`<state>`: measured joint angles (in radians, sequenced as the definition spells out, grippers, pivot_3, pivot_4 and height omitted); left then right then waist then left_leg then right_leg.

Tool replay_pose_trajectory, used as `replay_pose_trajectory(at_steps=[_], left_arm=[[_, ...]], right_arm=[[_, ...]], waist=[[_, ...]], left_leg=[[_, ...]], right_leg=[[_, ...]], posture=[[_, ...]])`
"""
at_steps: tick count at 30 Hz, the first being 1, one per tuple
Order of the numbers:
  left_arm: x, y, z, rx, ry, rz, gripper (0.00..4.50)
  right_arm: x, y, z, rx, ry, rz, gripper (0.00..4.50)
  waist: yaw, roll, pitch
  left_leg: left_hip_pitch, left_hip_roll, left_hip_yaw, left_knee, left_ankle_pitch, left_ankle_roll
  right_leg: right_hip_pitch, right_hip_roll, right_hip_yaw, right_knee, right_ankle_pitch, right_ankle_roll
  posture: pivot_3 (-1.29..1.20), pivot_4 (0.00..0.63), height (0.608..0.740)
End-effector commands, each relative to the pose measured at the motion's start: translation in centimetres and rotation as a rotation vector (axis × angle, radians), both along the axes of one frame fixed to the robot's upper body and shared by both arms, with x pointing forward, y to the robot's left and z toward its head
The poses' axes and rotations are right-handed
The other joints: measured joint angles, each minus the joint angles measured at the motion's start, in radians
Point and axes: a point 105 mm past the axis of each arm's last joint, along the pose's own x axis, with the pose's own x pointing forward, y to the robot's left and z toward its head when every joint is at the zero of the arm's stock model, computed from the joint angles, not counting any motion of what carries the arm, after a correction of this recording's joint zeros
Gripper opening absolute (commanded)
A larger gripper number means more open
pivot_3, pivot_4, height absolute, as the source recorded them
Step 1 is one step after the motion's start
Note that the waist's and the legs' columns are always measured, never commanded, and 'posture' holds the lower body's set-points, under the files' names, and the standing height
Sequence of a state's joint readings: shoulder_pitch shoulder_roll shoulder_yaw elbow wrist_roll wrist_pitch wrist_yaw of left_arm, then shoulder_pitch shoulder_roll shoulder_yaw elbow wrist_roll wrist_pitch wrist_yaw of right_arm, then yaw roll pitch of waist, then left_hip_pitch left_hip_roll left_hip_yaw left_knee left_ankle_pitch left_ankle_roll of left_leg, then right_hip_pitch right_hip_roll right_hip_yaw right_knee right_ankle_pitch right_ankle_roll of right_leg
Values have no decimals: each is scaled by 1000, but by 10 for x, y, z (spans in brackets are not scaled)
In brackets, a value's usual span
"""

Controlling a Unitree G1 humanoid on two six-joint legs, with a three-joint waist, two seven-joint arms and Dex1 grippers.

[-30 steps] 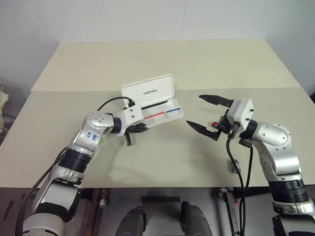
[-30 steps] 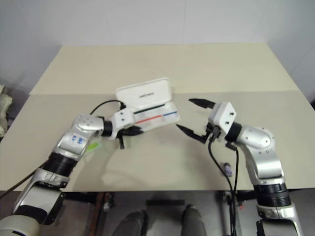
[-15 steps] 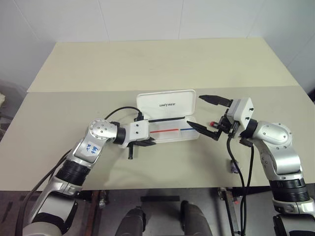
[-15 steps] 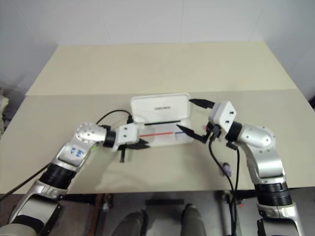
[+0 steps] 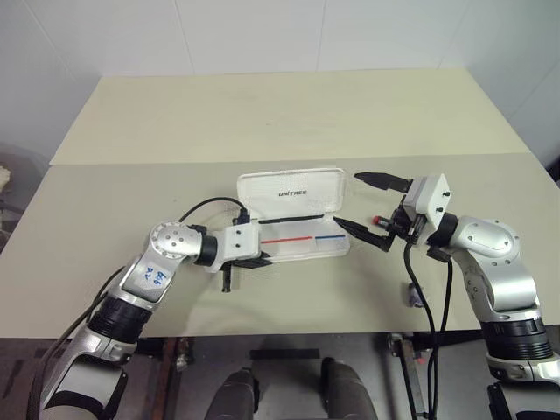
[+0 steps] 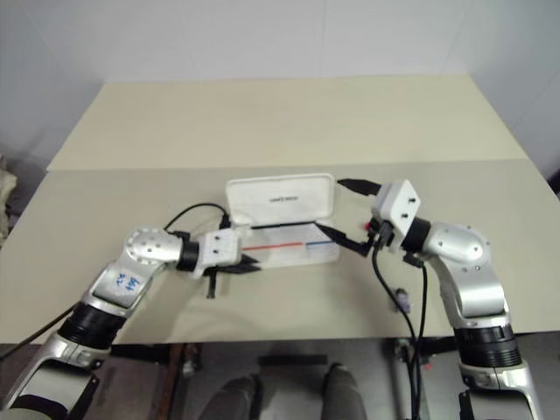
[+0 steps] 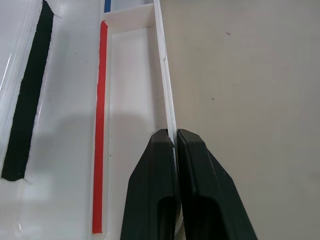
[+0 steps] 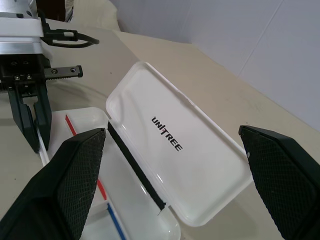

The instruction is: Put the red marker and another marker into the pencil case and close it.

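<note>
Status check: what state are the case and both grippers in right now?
pencil case: open, lid tilted back, no marker in the tray.
left gripper: shut on the tray's near wall.
right gripper: open, holding nothing, by the case's right end.

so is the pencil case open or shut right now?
Open. The pencil case has its lid swung back, "UNITREE" lettering showing on it; the tray's red and blue stripes are exposed. The left tool pinches the tray's front wall.

Beige table (image 5: pixel 262 114), two panels meeting along a seam across its width; white tiled wall (image 5: pixel 262 35) behind; small purple-grey stub (image 5: pixel 415 297) near the table's front edge, right side.
</note>
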<state>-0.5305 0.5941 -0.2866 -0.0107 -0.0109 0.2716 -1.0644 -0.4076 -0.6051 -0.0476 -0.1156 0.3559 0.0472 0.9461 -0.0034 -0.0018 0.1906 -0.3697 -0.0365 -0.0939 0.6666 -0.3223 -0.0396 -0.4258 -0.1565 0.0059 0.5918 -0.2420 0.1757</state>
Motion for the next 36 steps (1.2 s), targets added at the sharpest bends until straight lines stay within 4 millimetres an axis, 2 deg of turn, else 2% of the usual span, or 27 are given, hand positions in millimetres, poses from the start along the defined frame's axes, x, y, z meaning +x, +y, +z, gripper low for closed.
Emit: replay_pose_trajectory(at_steps=[1, 6, 10, 11, 17, 24, 28, 32, 36], left_arm=[[-4, -5, -2, -33, 52, 23, 1190], [-3, -13, 11, -95, 9, 4, 2919], [-6, -9, 14, -92, -8, -31, 4278], [-7, -8, 14, -94, -7, -39, 4461], [-25, -12, 28, -200, -48, -167, 4461], [-26, -6, 24, -267, -45, -152, 4461], [-25, -4, 15, -336, -3, -118, 4461], [-28, -5, -4, -329, 28, -133, 4461], [-29, -10, -11, -339, 48, -138, 4461]], right_arm=[[-5, 0, 16, 2, -59, 14, 4500], [-3, 0, 16, 0, -59, 13, 4500], [-3, 0, 16, -1, -59, 15, 4500], [-3, 0, 16, -1, -58, 16, 4500], [0, -2, 13, 4, -30, 11, 4500], [3, -10, 15, -9, -15, 1, 4500], [2, -9, 17, -10, -16, 4, 4500], [-1, -8, 19, -14, -13, 8, 4500], [-2, -8, 19, -14, -8, 6, 4500]], waist=[[0, 0, 0], [0, 0, 0], [0, 0, 0], [0, 0, 0], [0, 0, 0], [0, 0, 0], [-1, 0, 0], [0, 0, 0], [1, 0, 0]], left_leg=[[0, 0, 0, 0, 0, 0], [0, 0, 0, 0, 0, 0], [0, 0, 0, 0, 0, 0], [0, 0, 0, 0, 0, 0], [0, 0, 0, -1, 0, 0], [-1, 0, 0, 0, 0, 0], [0, 0, 0, 0, 0, 0], [0, 0, 0, 0, 0, 0], [0, 0, 0, 0, 0, 0]], right_leg=[[0, 0, 0, 0, 0, 0], [0, 0, 0, 0, 0, 0], [0, 0, 0, -1, 0, 0], [0, 0, 0, -1, 0, 0], [0, 0, 0, -1, 0, 0], [0, 0, 0, -1, 0, 0], [0, 0, 0, -2, 0, 0], [0, 0, 0, -1, 0, 0], [0, 0, 0, -1, 0, -1]], posture=[[0, 150, 740], [0, 150, 740], [0, 150, 740], [0, 150, 740], [0, 150, 740], [0, 150, 740], [0, 150, 740], [0, 150, 740], [0, 150, 740]])
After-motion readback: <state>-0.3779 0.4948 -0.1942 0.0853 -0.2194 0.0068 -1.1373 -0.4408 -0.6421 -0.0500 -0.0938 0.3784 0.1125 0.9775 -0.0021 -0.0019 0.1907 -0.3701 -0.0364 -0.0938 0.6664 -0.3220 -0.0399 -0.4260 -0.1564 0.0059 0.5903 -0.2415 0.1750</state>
